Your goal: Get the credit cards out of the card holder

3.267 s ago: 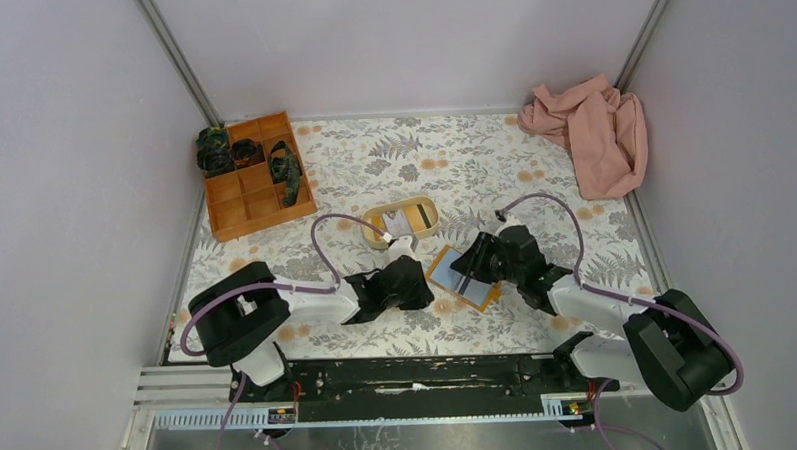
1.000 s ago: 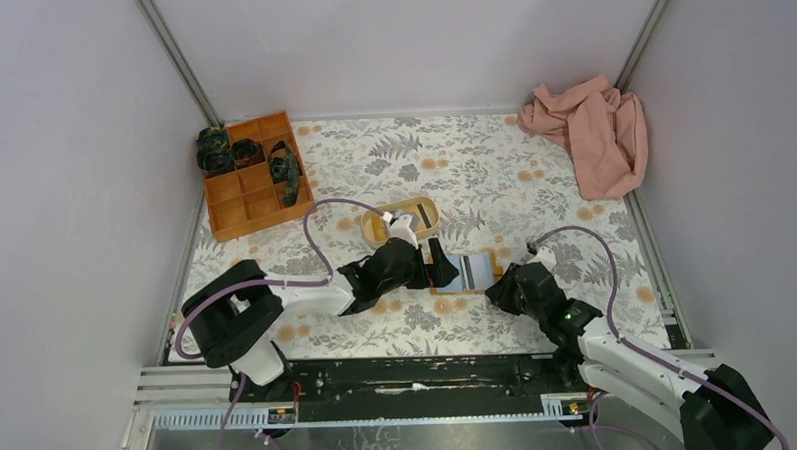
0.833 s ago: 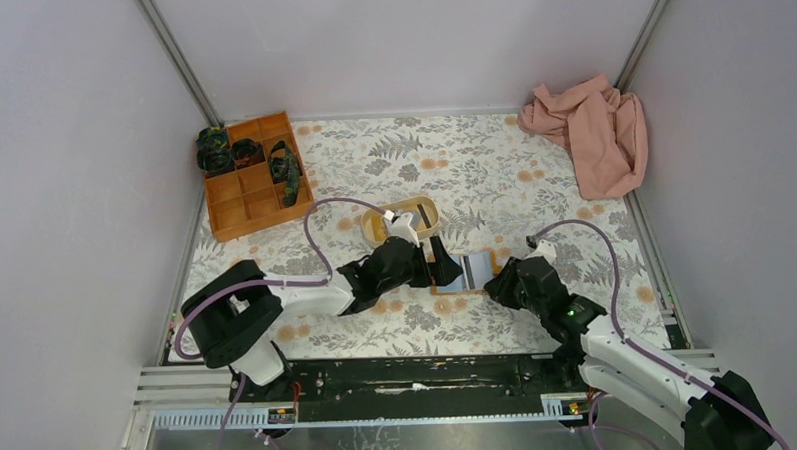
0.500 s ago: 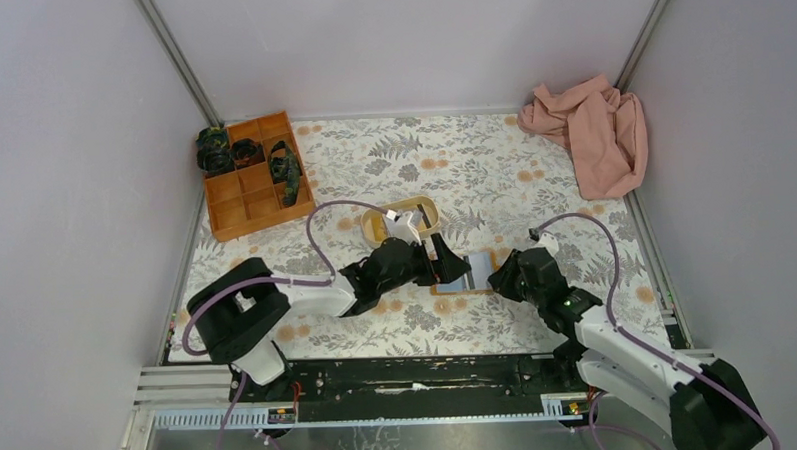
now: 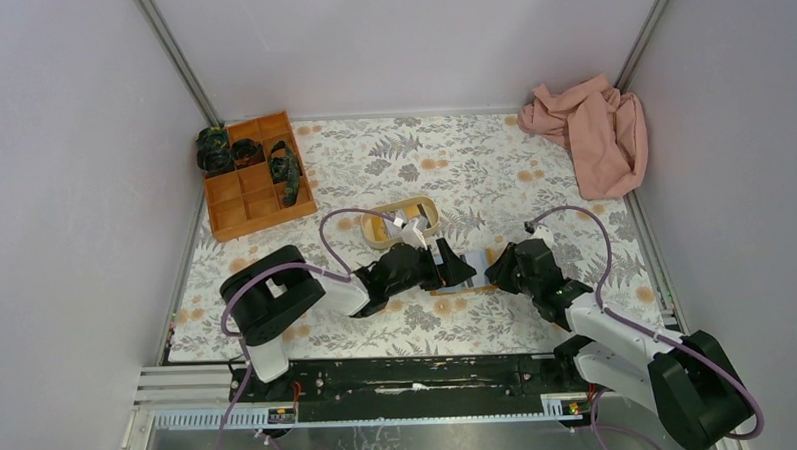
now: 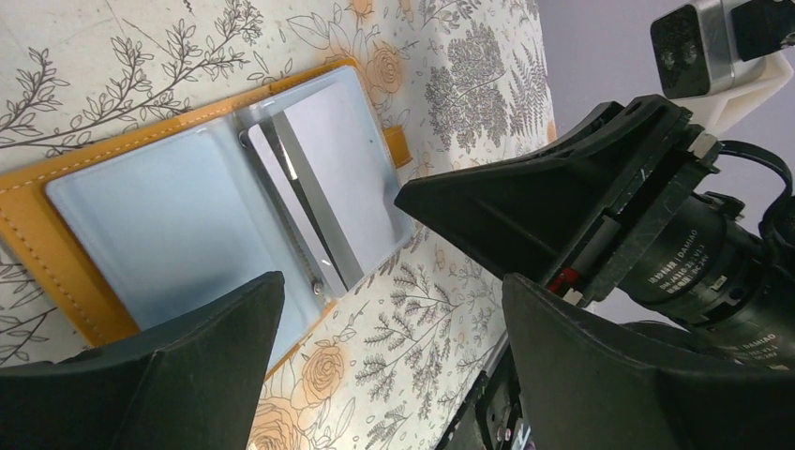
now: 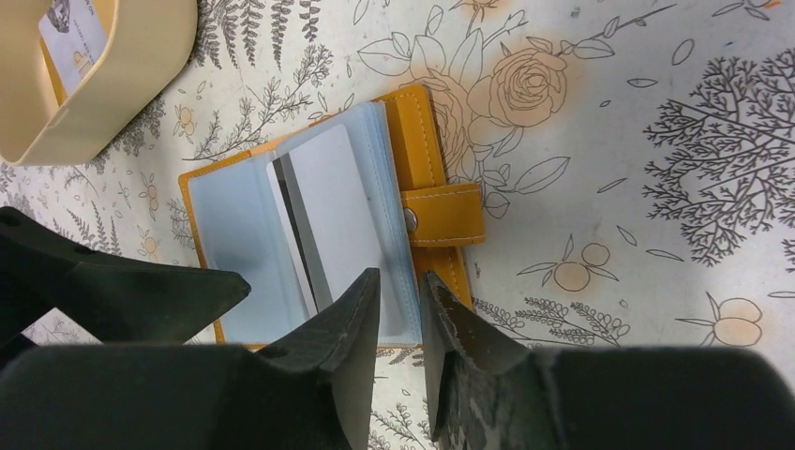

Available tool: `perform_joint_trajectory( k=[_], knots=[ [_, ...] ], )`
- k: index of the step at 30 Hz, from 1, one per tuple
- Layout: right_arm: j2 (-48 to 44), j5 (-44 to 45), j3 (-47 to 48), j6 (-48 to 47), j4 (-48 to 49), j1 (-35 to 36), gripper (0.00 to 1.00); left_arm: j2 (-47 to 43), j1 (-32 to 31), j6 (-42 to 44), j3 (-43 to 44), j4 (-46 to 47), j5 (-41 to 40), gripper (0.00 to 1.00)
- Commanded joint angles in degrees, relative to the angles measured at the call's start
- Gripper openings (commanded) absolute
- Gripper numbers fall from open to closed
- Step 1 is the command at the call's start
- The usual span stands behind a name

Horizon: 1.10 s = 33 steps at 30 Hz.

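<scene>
At mid-table on the floral cloth [image 5: 472, 162], the card holder [image 7: 234, 234] lies spread flat, blue inside up, with a grey card [image 7: 333, 211] in its sleeve. Left gripper [image 6: 389, 300]: jaws spread wide, low over the holder's left end, gripping nothing. Right gripper [image 7: 401, 281]: fingers narrowly parted over the snap-tab side; possibly touching the sleeve, cannot tell.

The card holder [image 7: 234, 225] lies open flat, a grey card [image 7: 333, 206] inside.
</scene>
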Motion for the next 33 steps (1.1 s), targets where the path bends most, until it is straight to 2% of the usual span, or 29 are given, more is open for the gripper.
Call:
perform_joint_trajectory(
  k=[1, 5, 13, 24, 33],
  knots=[
    [1.2, -1.9, 0.2, -0.7, 4.4, -0.4, 0.30, 2.3, -0.1, 0.0, 1.7, 4.5, -2.0, 0.91],
    [1.7, -2.8, -0.1, -0.8, 5.0, -0.4, 0.30, 3.3, -0.2, -0.9, 0.7, 6.6, -3.5, 0.79],
    [2.5, -4.0, -1.3, -0.4, 5.7, -0.4, 0.30, 5.8, 0.2, -2.3, 0.2, 11.5, -4.0, 0.65],
    [3.3, -4.4, -1.4, -0.7, 6.6, -0.5, 0.30, 7.2, 0.3, -2.5, 0.6, 10.1, -4.3, 0.64],
    [4.3, -5.0, -1.4, -0.7, 7.3, -0.5, 0.30, 12.0, 0.3, -4.3, 2.8, 13.4, -1.8, 0.65]
  ],
)
